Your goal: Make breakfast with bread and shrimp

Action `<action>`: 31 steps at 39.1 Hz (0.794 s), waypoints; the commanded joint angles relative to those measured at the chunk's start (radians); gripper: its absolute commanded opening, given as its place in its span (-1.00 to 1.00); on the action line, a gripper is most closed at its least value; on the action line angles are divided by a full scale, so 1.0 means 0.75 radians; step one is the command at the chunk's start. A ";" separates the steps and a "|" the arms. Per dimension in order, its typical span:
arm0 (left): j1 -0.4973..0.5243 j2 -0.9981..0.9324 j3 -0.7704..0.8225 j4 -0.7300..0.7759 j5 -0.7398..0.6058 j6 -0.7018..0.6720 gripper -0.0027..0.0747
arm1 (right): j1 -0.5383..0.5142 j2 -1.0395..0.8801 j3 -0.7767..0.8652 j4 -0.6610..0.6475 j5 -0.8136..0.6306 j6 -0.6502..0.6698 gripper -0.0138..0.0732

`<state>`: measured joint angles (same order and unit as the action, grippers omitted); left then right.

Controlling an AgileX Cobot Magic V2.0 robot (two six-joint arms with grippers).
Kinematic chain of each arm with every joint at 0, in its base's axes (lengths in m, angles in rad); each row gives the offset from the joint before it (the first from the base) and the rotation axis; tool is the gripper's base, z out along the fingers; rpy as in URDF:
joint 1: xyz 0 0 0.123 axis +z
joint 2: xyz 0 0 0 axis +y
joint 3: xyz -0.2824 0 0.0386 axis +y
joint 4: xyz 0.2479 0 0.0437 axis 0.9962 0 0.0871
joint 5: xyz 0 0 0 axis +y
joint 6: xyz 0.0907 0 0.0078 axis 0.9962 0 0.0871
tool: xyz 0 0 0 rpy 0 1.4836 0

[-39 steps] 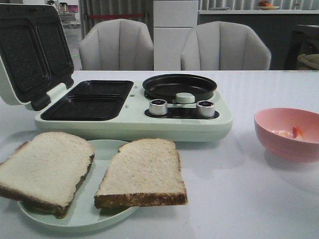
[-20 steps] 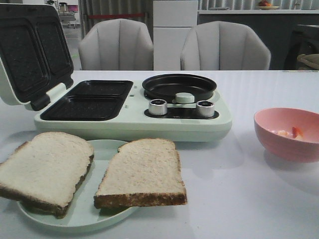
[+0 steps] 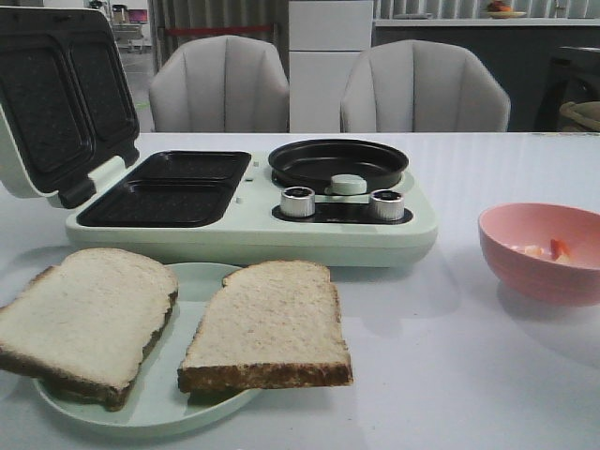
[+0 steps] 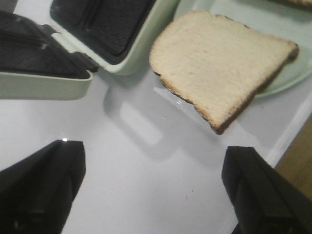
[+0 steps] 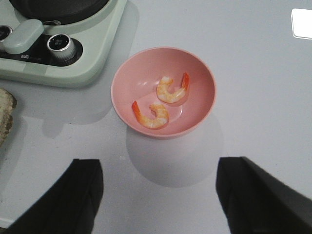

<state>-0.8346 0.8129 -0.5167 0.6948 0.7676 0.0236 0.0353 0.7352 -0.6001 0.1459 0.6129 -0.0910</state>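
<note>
Bread [image 3: 173,323] lies on the plate [image 3: 141,408] on the left, just ahead of the open, empty left hand [image 4: 153,187], while the shrimp [image 5: 161,102] sit in the pink bowl [image 5: 200,87] before the equally open right hand [image 5: 158,195].

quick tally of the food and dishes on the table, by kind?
bread slices: 2
shrimp: 2
pink bowl: 1
green plate: 1
total: 6
</note>
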 commanded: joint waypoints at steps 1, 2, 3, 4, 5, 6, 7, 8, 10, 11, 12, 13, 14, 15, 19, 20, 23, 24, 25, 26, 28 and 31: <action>-0.111 0.070 0.027 0.194 -0.011 -0.071 0.66 | -0.004 0.005 -0.046 0.006 -0.100 -0.007 0.68; -0.138 0.092 0.049 0.233 -0.011 -0.090 0.66 | -0.004 0.005 -0.046 0.006 -0.100 -0.007 0.68; -0.169 0.119 0.067 0.276 -0.013 -0.118 0.66 | -0.004 0.005 -0.046 0.006 -0.102 -0.007 0.68; -0.196 0.148 0.082 0.315 -0.013 -0.139 0.66 | -0.004 0.005 -0.046 0.006 -0.102 -0.007 0.68; -0.215 0.178 0.091 0.349 -0.013 -0.157 0.66 | -0.004 0.005 -0.046 0.006 -0.102 -0.007 0.68; -0.236 0.208 0.098 0.375 -0.016 -0.165 0.66 | -0.004 0.005 -0.046 0.006 -0.102 -0.007 0.68; -0.248 0.240 0.101 0.396 -0.028 -0.172 0.66 | -0.004 0.005 -0.046 0.006 -0.102 -0.007 0.68; -0.254 0.274 0.100 0.417 -0.046 -0.190 0.66 | -0.004 0.005 -0.046 0.006 -0.102 -0.007 0.68; -0.254 0.338 0.100 0.459 -0.062 -0.203 0.66 | -0.004 0.005 -0.046 0.006 -0.102 -0.007 0.68; -0.254 0.368 0.100 0.488 -0.068 -0.224 0.66 | -0.004 0.005 -0.046 0.006 -0.102 -0.007 0.68; -0.254 0.406 0.100 0.527 -0.072 -0.250 0.66 | -0.004 0.005 -0.046 0.006 -0.102 -0.007 0.68; -0.254 0.444 0.100 0.560 -0.072 -0.273 0.66 | -0.004 0.005 -0.046 0.006 -0.102 -0.007 0.68; -0.254 0.482 0.100 0.582 -0.072 -0.289 0.66 | -0.004 0.005 -0.046 0.006 -0.102 -0.007 0.68; -0.254 0.521 0.100 0.600 -0.072 -0.294 0.66 | -0.004 0.005 -0.046 0.006 -0.102 -0.007 0.68; -0.254 0.646 0.100 0.705 -0.072 -0.373 0.66 | -0.004 0.005 -0.046 0.006 -0.102 -0.007 0.68; -0.254 0.677 0.100 0.743 -0.069 -0.426 0.66 | -0.004 0.005 -0.046 0.006 -0.102 -0.007 0.68; -0.254 0.756 0.100 0.871 -0.045 -0.582 0.66 | -0.004 0.005 -0.046 0.006 -0.102 -0.007 0.68; -0.254 0.772 0.100 0.903 -0.027 -0.633 0.66 | -0.004 0.005 -0.046 0.006 -0.102 -0.007 0.68; -0.254 0.792 0.100 0.943 -0.014 -0.667 0.66 | -0.004 0.005 -0.046 0.006 -0.102 -0.007 0.68; -0.254 0.807 0.100 0.968 0.002 -0.705 0.65 | -0.004 0.005 -0.046 0.006 -0.102 -0.007 0.68; -0.254 0.839 0.100 1.006 0.020 -0.739 0.62 | -0.004 0.005 -0.046 0.006 -0.102 -0.007 0.68; -0.254 0.878 0.100 1.023 0.020 -0.748 0.55 | -0.004 0.005 -0.046 0.006 -0.102 -0.007 0.68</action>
<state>-1.0184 1.4609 -0.4187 1.3963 0.7247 -0.4874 0.0353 0.7352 -0.6001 0.1459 0.6095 -0.0873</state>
